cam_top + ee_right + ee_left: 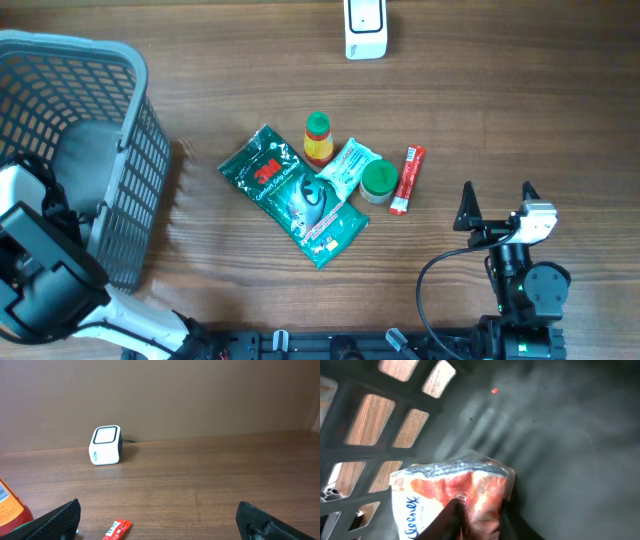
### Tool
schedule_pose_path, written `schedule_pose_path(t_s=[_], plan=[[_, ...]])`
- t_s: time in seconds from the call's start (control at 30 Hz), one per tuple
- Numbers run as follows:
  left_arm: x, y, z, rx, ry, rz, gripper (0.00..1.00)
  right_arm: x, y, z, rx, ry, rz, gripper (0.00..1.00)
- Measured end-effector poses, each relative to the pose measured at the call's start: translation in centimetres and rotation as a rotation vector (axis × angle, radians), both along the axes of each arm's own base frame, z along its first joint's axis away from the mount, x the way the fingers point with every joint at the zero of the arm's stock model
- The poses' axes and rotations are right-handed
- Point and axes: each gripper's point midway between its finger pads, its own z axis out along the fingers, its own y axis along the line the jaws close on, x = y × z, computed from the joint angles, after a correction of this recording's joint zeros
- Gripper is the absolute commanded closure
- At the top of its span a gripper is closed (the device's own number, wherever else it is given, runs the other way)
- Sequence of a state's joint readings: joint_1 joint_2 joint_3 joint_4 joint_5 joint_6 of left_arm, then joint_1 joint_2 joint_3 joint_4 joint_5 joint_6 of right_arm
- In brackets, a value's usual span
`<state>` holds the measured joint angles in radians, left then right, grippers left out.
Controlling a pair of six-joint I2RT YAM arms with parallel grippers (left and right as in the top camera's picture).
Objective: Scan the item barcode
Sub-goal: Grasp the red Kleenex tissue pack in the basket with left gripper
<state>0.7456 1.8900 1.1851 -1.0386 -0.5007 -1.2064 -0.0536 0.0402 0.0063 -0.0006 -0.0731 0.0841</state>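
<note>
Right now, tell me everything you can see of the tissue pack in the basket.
The Kleenex tissue pack is a glossy plastic-wrapped packet, orange-red with a white end bearing blue lettering, its film crinkled. It is inside the grey basket, near its slotted wall, with the left pincer closed around its near edge, fingers on both sides.

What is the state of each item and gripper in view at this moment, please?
left gripper, closed on the tissue pack
tissue pack, pinched, inside the basket
basket, upright on the table
right gripper, open, empty
scanner, upright, untouched
bottle, capped
jar, lid on
</note>
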Motion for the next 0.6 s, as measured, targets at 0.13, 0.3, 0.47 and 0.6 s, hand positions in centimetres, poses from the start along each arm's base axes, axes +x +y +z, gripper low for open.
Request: schedule_pose_path(t_s=[0.13, 0.3, 0.47, 0.6], plan=[[-0.3, 0.0, 0.3, 0.007, 0.016, -0.037, 0.96, 0.0, 0.0, 0.0, 0.0, 0.0, 0.0, 0.0], [0.8, -0.5, 1.2, -0.107, -0.016, -0.124, 0.96, 0.0, 0.0, 0.0, 0.0, 0.0, 0.0, 0.0], [8.1, 0.2, 7.8, -0.158, -0.346, -0.351, 0.96, 0.0, 0.0, 0.0, 0.0, 0.0, 0.0, 0.0], [12.8, -1.1, 16.3, -0.095, -0.662, -0.553, 0.96, 0.0, 0.0, 0.0, 0.0, 0.0, 0.0, 0.0]])
